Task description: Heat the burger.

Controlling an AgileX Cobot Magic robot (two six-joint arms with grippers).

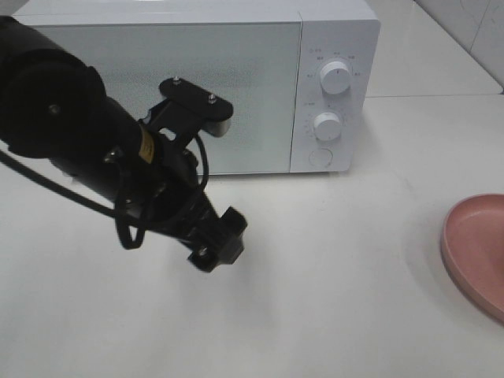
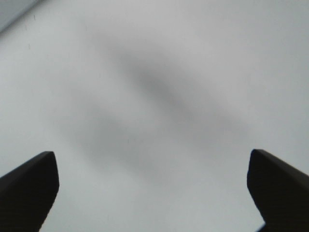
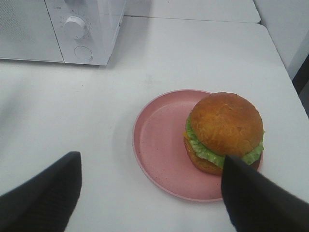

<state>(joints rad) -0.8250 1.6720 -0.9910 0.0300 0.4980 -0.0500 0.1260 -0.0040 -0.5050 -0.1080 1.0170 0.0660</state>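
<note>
The burger (image 3: 224,130), a golden-brown bun with green lettuce, sits on one side of a pink plate (image 3: 159,140) in the right wrist view. My right gripper (image 3: 149,193) hovers above and short of the plate, open, with nothing between its fingers. In the high view only the plate's edge (image 1: 476,252) shows at the far right; the burger is out of that frame. My left gripper (image 1: 216,240) hangs low over the bare table in front of the white microwave (image 1: 197,87). It is open (image 2: 154,188) and empty.
The microwave's door (image 1: 165,94) is shut, and two knobs (image 1: 336,77) and a round button sit on its right panel. The black left arm (image 1: 87,142) crosses in front of the door. White tabletop lies between microwave and plate.
</note>
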